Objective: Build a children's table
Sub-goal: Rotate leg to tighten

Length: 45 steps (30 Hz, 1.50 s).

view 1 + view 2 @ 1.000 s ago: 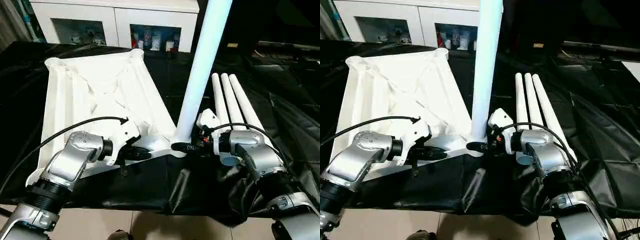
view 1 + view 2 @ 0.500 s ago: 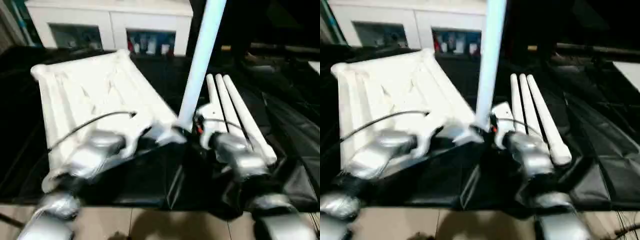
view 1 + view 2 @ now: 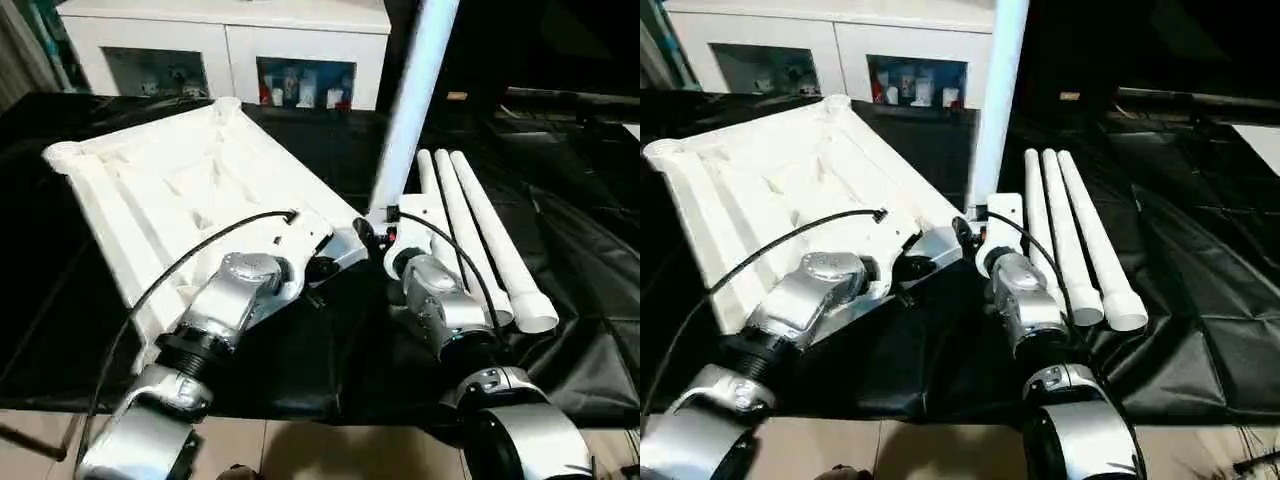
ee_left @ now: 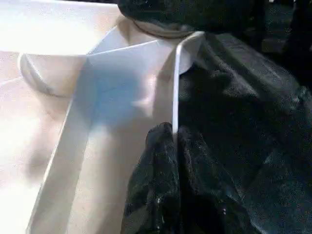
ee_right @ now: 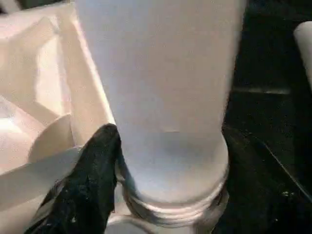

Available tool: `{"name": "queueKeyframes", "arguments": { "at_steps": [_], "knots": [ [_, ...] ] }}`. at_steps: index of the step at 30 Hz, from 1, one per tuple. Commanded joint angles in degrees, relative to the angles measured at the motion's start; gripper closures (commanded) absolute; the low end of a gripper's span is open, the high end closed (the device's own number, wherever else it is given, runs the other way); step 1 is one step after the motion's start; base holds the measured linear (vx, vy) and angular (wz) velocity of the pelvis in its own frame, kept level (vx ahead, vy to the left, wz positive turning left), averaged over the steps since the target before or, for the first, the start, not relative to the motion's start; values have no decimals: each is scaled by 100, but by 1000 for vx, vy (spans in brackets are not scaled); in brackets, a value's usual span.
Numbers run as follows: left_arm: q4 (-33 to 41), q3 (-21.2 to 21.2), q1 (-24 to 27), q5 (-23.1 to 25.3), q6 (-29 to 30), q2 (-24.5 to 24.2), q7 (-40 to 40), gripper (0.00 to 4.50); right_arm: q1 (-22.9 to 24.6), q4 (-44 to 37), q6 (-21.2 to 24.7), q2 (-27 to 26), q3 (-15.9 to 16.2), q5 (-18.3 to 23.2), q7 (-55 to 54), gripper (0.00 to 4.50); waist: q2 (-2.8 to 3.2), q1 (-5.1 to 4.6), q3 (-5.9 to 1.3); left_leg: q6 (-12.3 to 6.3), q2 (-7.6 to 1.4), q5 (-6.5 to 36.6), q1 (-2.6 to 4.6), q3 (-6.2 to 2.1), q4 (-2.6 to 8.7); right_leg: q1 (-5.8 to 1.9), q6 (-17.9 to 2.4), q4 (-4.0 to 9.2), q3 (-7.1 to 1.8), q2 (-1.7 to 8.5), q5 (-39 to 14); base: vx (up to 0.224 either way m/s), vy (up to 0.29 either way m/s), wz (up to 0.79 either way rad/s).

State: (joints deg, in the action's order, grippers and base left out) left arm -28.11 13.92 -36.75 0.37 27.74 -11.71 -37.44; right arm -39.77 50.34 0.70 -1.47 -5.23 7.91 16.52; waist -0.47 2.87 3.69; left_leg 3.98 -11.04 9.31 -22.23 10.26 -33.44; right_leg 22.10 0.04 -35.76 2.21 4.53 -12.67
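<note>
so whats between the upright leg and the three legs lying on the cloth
The right gripper and its white wrist housing sit between the upright leg and the three loose legs, in the left eye view.

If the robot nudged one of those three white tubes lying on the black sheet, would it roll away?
Probably. The loose legs are smooth round tubes lying flat on the black sheet, so a sideways nudge should roll one. They look stiff, and likely light if hollow plastic.

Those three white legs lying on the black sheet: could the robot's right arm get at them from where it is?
Probably yes. The three loose legs lie bare beside the right gripper, nothing covering them. But that gripper is at the upright leg, so it would have to leave it first.
</note>
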Motion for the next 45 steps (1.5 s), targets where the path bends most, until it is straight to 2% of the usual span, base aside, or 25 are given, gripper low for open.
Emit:
{"name": "queueKeyframes", "arguments": {
  "at_steps": [1,2,3,4,5,6,7,9,11,12,13,14,16,17,19,23,29,40,45],
  "knots": [
    [95,31,45,28,-145,-57,-138,450,31,-290,133,-176,373,238,937,100,-4,13,-348,-274,-175,1118,30,-83,441,-267,-1200,402,-180,328,-233,0,0,0],
    [160,55,82,6,-186,-109,-256,450,61,-395,233,-99,428,260,1125,86,4,4,-352,-295,-174,1034,26,-87,438,-264,-1207,396,-173,324,-155,0,0,0],
    [374,104,194,-77,-114,-267,-549,450,174,-703,460,187,658,220,1639,73,16,-13,-362,-336,-179,902,53,-80,416,-247,-1278,375,-173,307,90,0,0,0],
    [445,131,233,-99,-113,-327,-661,450,215,-803,529,287,738,201,1805,73,5,-12,-392,-437,-179,644,56,-77,373,-268,-1375,333,-169,299,510,0,0,0],
    [567,149,309,-155,-85,-431,-831,450,307,-968,565,507,898,133,2117,73,21,-15,-413,-560,-170,354,50,-63,338,-263,-1483,287,-172,293,962,0,0,0],
    [682,181,390,-191,-162,-557,-1025,450,399,-1109,574,754,1044,50,2408,73,29,-7,-416,-604,-173,273,51,-67,334,-266,-1526,280,-161,288,1103,0,0,0],
    [799,208,481,-243,-304,-689,-1255,450,493,-1254,597,1009,1166,-2,2720,73,17,21,-445,-741,-167,108,51,-60,285,-275,-1570,251,-155,282,1459,0,0,0],
    [858,179,533,-294,-246,-772,-1347,450,559,-1361,591,1201,1229,-10,3010,73,16,20,-421,-868,-159,68,34,-37,276,-244,-1652,233,-152,263,1674,0,0,0],
    [991,205,643,-393,-481,-936,-1700,450,630,-1481,600,1428,1266,-5,3328,73,18,30,-400,-841,-184,367,50,-37,297,-239,-1710,274,-158,298,1231,0,0,0],
    [1170,248,744,-504,-569,-1072,-1993,450,669,-1521,553,1550,1269,-39,3529,73,31,30,-381,-716,-199,600,68,-38,324,-222,-1691,303,-165,300,780,0,0,0],
    [1347,281,833,-624,-592,-1184,-2257,450,712,-1580,540,1641,1269,-21,3717,73,23,36,-381,-671,-205,677,74,-46,329,-234,-1681,314,-162,303,647,0,0,0],
    [1435,293,875,-683,-588,-1237,-2384,450,737,-1628,552,1683,1268,-7,3815,73,24,28,-374,-636,-212,716,57,-46,338,-242,-1680,307,-167,311,569,0,0,0],
    [1556,325,928,-716,-523,-1320,-2504,450,772,-1702,513,1731,1258,28,3923,73,65,61,-371,-554,-225,775,112,-30,339,-188,-1713,317,-179,288,505,0,0,0],
    [1595,327,964,-678,-513,-1370,-2536,450,819,-1878,604,1811,1301,186,4113,73,64,88,-366,-541,-224,851,128,-14,340,-170,-1718,321,-181,269,459,0,0,0],
    [1615,330,986,-664,-520,-1400,-2570,450,835,-1954,637,1851,1330,248,4182,73,63,135,-367,-510,-231,851,120,-20,351,-181,-1655,310,-180,283,399,0,0,0],
    [1599,320,988,-656,-537,-1410,-2585,450,817,-1906,627,1885,1399,185,4263,73,55,163,-362,-365,-214,935,108,-21,360,-178,-1557,326,-187,295,181,0,0,0],
    [1603,307,990,-663,-555,-1456,-2614,450,810,-1822,519,1907,1464,40,4397,73,38,177,-394,-452,-196,672,94,-15,321,-190,-1565,289,-188,292,530,0,0,0],
    [1540,300,973,-640,-587,-1455,-2617,450,792,-1721,527,1929,1471,25,4375,171,36,198,-408,-510,-190,614,93,-13,301,-198,-1614,269,-180,283,626,0,0,0],
    [1507,301,978,-620,-609,-1451,-2619,450,809,-1670,502,1931,1505,-34,4351,185,35,199,-408,-511,-192,630,94,-16,299,-201,-1600,272,-181,288,565,0,0,0]
  ]
}}
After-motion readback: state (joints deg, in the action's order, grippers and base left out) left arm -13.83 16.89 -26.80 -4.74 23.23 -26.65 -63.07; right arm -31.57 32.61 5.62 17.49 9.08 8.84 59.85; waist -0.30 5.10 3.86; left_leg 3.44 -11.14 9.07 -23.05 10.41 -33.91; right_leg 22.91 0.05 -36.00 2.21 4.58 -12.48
